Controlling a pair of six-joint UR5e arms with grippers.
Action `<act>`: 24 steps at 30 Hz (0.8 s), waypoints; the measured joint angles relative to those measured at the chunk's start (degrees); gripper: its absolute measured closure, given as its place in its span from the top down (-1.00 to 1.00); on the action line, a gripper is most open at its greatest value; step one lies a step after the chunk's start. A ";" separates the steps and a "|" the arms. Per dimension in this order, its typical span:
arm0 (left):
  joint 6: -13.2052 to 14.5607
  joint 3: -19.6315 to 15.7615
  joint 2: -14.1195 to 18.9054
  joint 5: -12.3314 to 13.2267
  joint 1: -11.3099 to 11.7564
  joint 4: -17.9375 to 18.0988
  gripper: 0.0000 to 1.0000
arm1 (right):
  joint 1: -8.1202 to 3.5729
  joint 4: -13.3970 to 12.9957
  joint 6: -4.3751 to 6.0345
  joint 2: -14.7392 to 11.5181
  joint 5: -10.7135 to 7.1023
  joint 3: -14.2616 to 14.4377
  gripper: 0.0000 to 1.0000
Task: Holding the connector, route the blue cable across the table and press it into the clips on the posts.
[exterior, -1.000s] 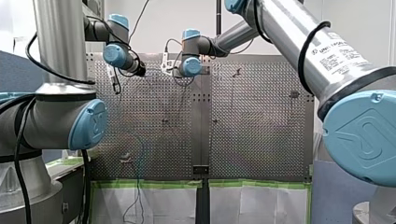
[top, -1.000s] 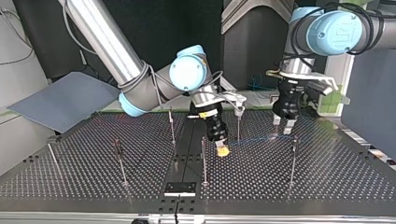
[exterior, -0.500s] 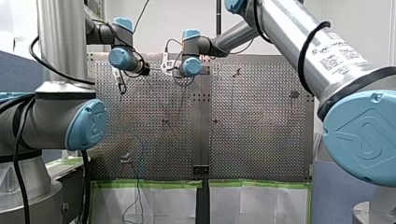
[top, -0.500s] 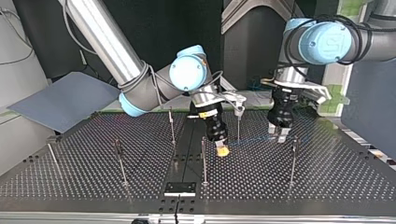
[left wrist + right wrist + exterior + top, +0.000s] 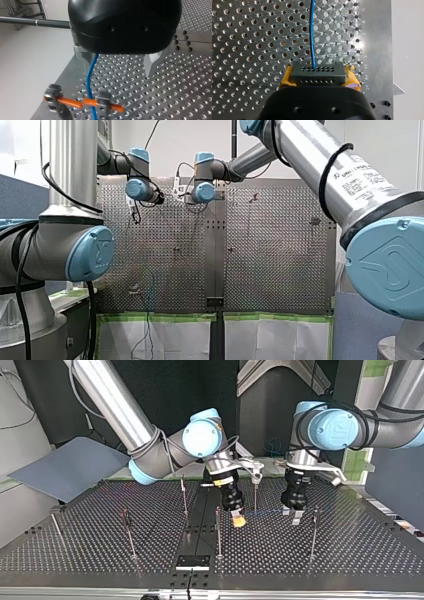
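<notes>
My right gripper is shut on the black connector, its yellow pads on both sides. The blue cable leaves the connector and runs ahead over the perforated table. In the top view my right gripper hangs low near the middle posts. My left gripper stands just to its right above the blue cable. In the left wrist view my left gripper is open, and the blue cable passes close by one metal finger down to a clip with orange parts.
Several thin posts stand on the table, among them one beside my right gripper, one by my left gripper and one further left. A black plate sits at the near edge. A grey board leans at the far left.
My left arm has moved toward my right gripper, leftward in the top view, and its gripper has come down over the cable. My right arm has stayed still with the connector.
</notes>
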 joint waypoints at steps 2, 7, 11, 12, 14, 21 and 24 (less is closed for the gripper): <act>-0.02 0.07 -0.14 -0.03 -0.05 0.22 1.00 | 0.03 0.02 0.00 0.04 0.00 -0.02 -1.00; -0.60 0.12 -0.23 0.10 -0.12 0.81 0.25 | 0.06 0.05 0.00 0.06 -0.01 -0.03 -1.00; -1.04 0.14 -0.24 -0.17 -0.24 0.96 -0.98 | 0.10 0.11 0.00 0.10 -0.07 -0.03 -1.00; -1.12 0.14 -0.24 -0.30 -0.26 0.95 -0.98 | 0.12 0.11 0.00 0.09 -0.08 -0.03 -1.00; -1.23 0.13 -0.27 -0.52 -0.35 0.90 -0.98 | 0.17 0.12 0.00 0.11 -0.08 -0.03 -1.00; -1.58 -0.26 -0.30 -0.70 -0.62 0.12 -0.98 | 0.25 0.65 0.26 0.22 -0.09 0.03 -1.00; -1.74 -0.93 -0.32 -1.17 -0.80 0.00 -0.98 | 0.27 1.20 0.36 0.23 -0.09 0.19 -1.00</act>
